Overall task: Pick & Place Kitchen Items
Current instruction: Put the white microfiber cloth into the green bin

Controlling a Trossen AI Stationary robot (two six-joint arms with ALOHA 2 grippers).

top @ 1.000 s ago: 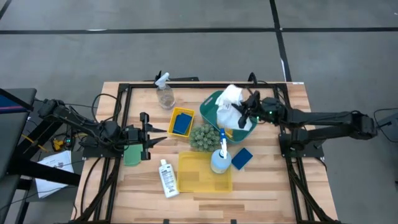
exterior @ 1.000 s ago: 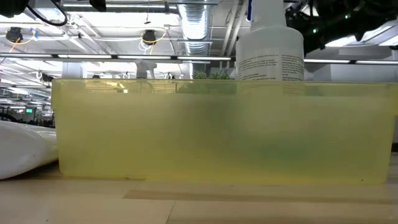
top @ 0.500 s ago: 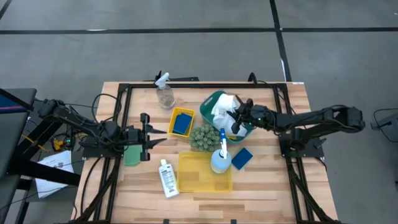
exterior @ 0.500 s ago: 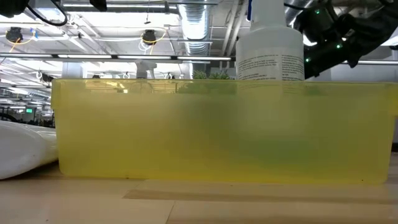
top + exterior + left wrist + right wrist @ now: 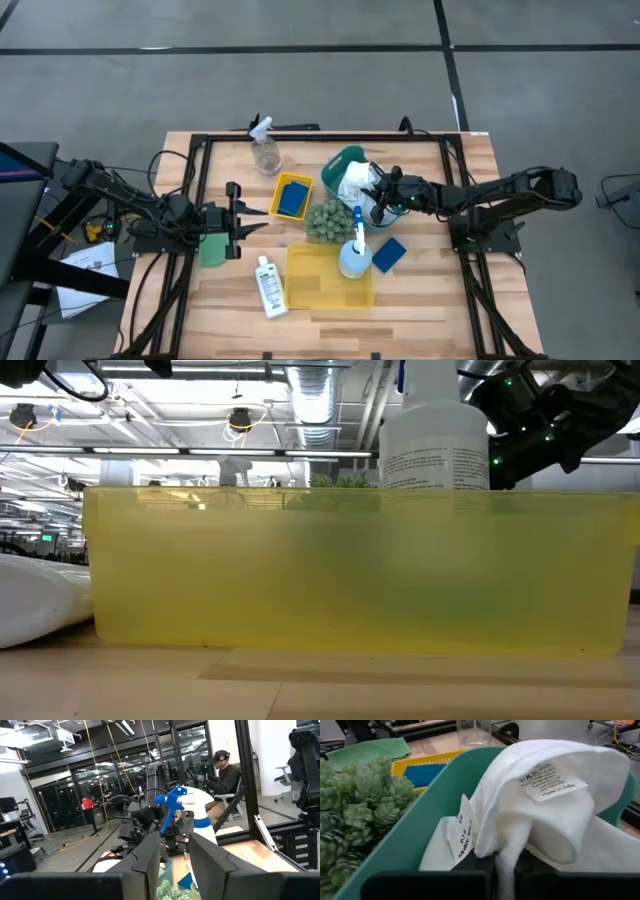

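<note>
A bunched white cloth [image 5: 352, 180] lies in the teal basket [image 5: 334, 166] at the table's far middle, and my right gripper [image 5: 378, 196] is shut on it from the basket's right side. The cloth [image 5: 555, 795] and its labels fill the right wrist view. At the table's left, my left gripper [image 5: 256, 217] waits open and level, with nothing between its fingers [image 5: 150, 855]. A blue-and-white spray bottle [image 5: 354, 252] stands at the right edge of the large yellow bin [image 5: 325, 280]. The clear spray bottle [image 5: 265, 150] stands at the far side. A small white bottle [image 5: 269, 286] lies near the front. My right gripper pinches a fold of the white cloth [image 5: 508, 851] between its two fingers. It comes from the table's right, slanting down over the basket's rim. The rest of the cloth lies heaped and slack inside the teal basket [image 5: 420, 820].
A green bumpy ball [image 5: 327, 220] sits just left of the basket. A small yellow bin with a blue sponge [image 5: 292, 197] lies beside the ball. Another blue sponge [image 5: 388, 253] and a green cloth [image 5: 213, 248] lie on the table. A person [image 5: 226, 775] sits beyond the table.
My right gripper, still shut on the white cloth, has come down and toward the table's front. The cloth hung above the teal basket before and has sunk into it in a heap.
</note>
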